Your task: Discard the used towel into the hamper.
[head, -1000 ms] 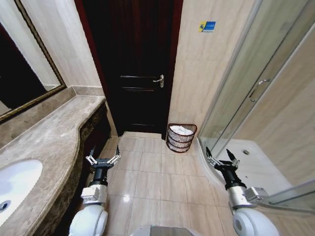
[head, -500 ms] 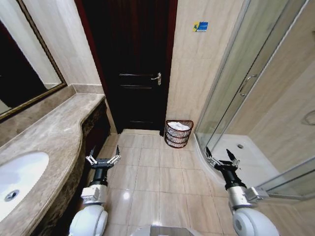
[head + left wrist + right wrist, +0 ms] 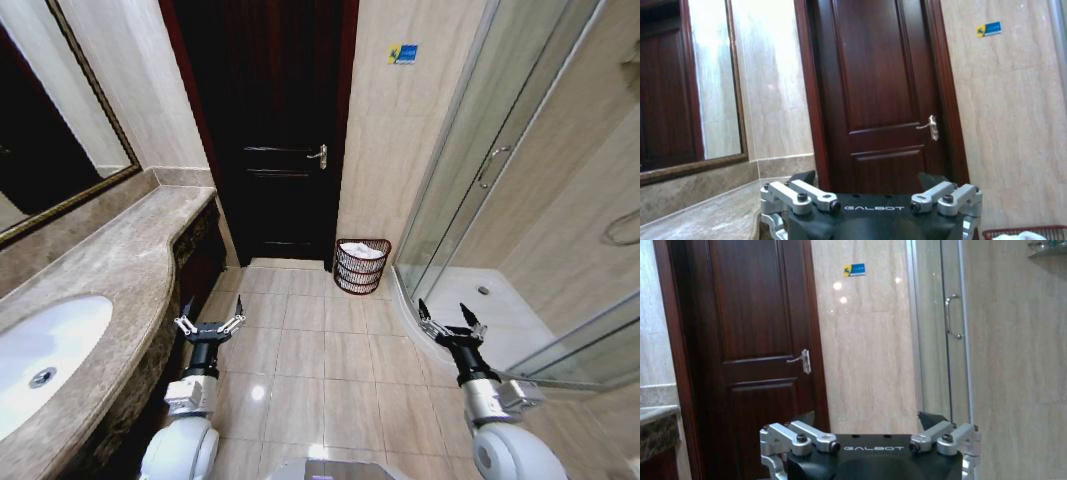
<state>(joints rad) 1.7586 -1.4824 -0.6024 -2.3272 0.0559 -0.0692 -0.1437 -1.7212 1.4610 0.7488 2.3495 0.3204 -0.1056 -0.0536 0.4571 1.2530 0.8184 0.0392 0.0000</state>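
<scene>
In the head view, the hamper [image 3: 362,266] stands on the tiled floor [image 3: 320,350] at the wall, between the dark door [image 3: 270,130] and the shower enclosure [image 3: 500,190], with a white towel [image 3: 362,251] inside. The left gripper [image 3: 209,325] and the right gripper [image 3: 450,322] are raised low in front, pointing forward, both spread wide and empty. In the left wrist view, the hamper's rim [image 3: 1023,231] appears near the wall. In the right wrist view, the right gripper's fingers [image 3: 943,432] stand apart before the door.
</scene>
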